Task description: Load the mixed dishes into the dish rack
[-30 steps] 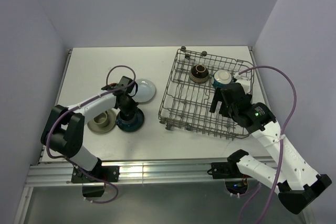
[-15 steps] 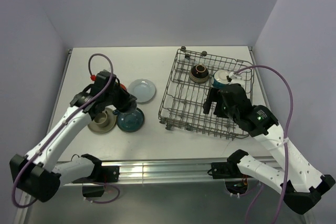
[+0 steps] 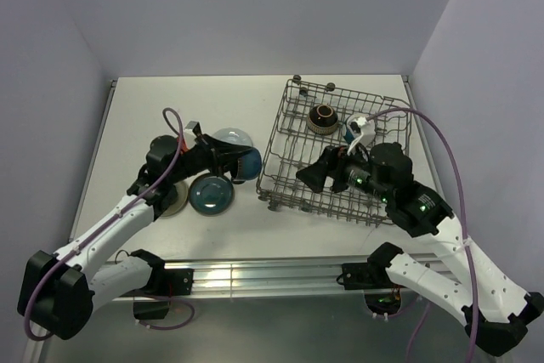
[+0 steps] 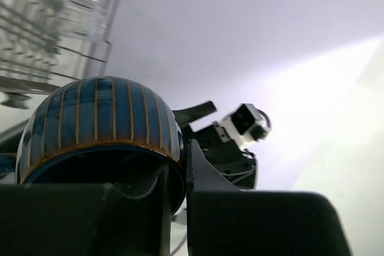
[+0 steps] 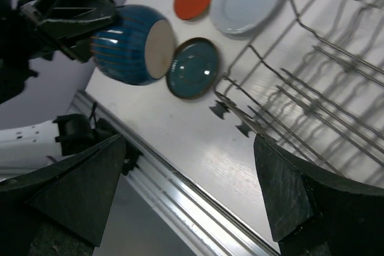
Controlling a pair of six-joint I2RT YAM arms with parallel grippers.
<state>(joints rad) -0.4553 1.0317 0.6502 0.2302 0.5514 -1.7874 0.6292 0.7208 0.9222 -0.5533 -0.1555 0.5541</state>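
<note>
The pale surface (image 3: 136, 116) fills the middle of the top view; the dish rack (image 3: 280, 152) sits skewed at centre right, with a brown bowl (image 3: 321, 118) in its upper part. The left end effector (image 3: 231, 159) is clenched on the rim of a blue striped bowl (image 3: 246, 163), held on its side just left of the rack's left wall; the right end effector (image 3: 306, 179) faces it over the rack, fingers spread wide, grasping nothing. This looks like the carry-in, perhaps a handover; raise the bowl clear of the raised wall, settle it between prongs away from the brown bowl, and release only once it is supported. A dark teal plate (image 3: 211, 195) lies lower left of the bowl.
</note>
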